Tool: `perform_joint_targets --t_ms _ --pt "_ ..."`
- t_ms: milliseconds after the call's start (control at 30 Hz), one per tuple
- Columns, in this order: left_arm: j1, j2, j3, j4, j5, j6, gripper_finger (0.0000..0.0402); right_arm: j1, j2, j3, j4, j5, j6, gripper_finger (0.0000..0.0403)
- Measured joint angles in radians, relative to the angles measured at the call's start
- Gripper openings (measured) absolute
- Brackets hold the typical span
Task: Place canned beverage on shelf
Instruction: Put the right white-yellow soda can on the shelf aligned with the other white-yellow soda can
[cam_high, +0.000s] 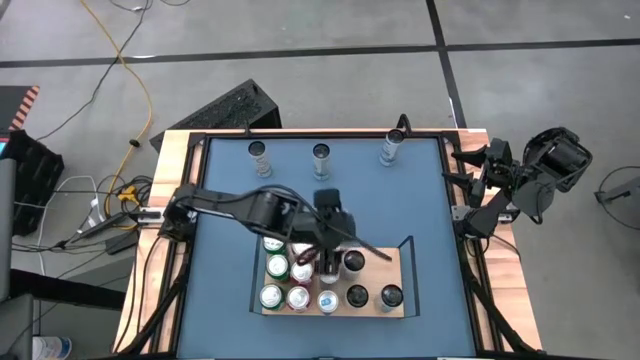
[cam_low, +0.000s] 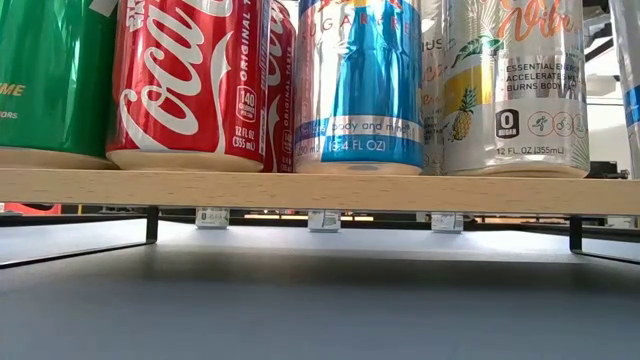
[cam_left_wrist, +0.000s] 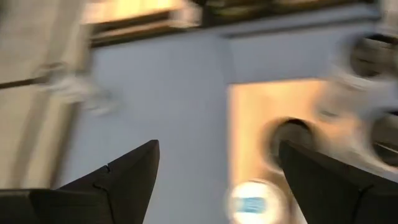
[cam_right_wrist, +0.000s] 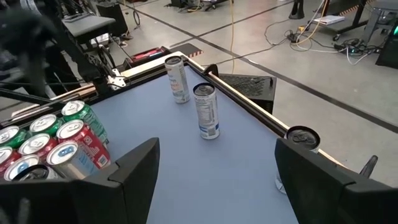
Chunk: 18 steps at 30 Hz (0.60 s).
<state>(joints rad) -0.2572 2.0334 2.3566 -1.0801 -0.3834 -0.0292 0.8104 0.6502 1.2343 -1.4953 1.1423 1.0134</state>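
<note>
1. The left gripper (cam_high: 328, 262) hovers over the shelf (cam_high: 405, 312), fingers spread wide and holding nothing; the packed cans (cam_high: 297, 283) stand right under it, so a careless swing could, I judge, topple a neighbour
2. Three loose cans (cam_high: 320, 153) wait in a row at the table's far edge, well apart from the shelf
3. The right gripper (cam_right_wrist: 214, 177) is parked beyond the table's right edge, open and empty
4. The blue tabletop (cam_high: 420, 200) is bare between the shelf and that row; cables (cam_high: 135, 90) trail over the grey floor behind

Overhead looks down; low camera close under shelf (cam_low: 320, 190)
</note>
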Motion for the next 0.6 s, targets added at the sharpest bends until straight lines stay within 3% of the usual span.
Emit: perform_joint_targets --t_ms 67,300,600 --pt "0.003 -0.009 0.000 -0.001 -0.091 -0.019 0.0316 0.000 0.000 -0.004 -0.002 0.001 0.000 0.0301" --pt "0.016 -0.006 -0.004 -0.016 -0.087 -0.009 0.0316 0.000 -0.004 -0.045 -0.015 0.008 0.085 0.0301" --pt "0.015 -0.062 -0.004 -0.022 -0.211 0.035 0.0316 0.000 -0.004 -0.093 0.014 0.009 0.138 0.0301"
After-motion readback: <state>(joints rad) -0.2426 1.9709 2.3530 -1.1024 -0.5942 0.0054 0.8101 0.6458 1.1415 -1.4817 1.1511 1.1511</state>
